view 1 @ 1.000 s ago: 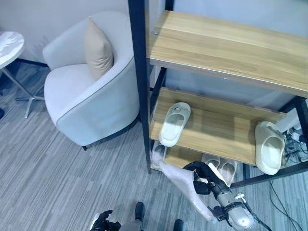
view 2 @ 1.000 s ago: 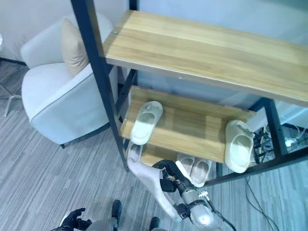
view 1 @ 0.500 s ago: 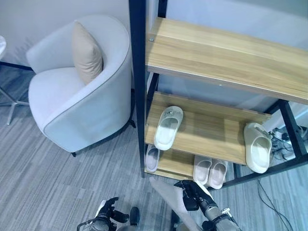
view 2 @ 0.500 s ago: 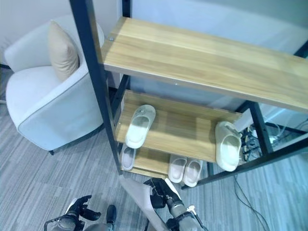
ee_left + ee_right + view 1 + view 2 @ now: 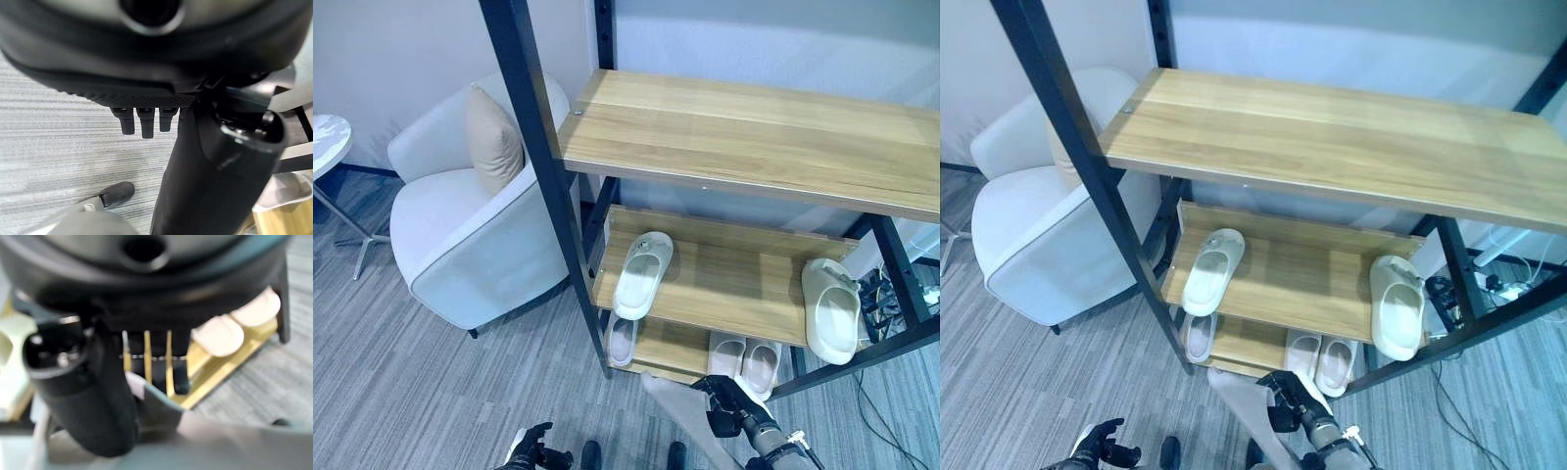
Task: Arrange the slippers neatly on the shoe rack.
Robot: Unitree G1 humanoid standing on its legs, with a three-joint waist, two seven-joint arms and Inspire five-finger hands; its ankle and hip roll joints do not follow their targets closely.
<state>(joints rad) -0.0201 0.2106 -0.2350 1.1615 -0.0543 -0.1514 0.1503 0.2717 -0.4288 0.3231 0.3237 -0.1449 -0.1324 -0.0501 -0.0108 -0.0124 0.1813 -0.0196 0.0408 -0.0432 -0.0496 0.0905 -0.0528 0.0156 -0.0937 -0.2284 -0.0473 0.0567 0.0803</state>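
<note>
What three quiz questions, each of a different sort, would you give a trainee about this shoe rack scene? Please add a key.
1. True or false: a slipper lies on the top shelf.
2. How many slippers lie on the middle shelf? A) one B) two C) four
3. Which hand grips a slipper in front of the rack?

Key
1. False: the top shelf is bare.
2. B: the left slipper and the right slipper, which hangs over the front edge.
3. The right hand, curled on the held slipper.
</note>
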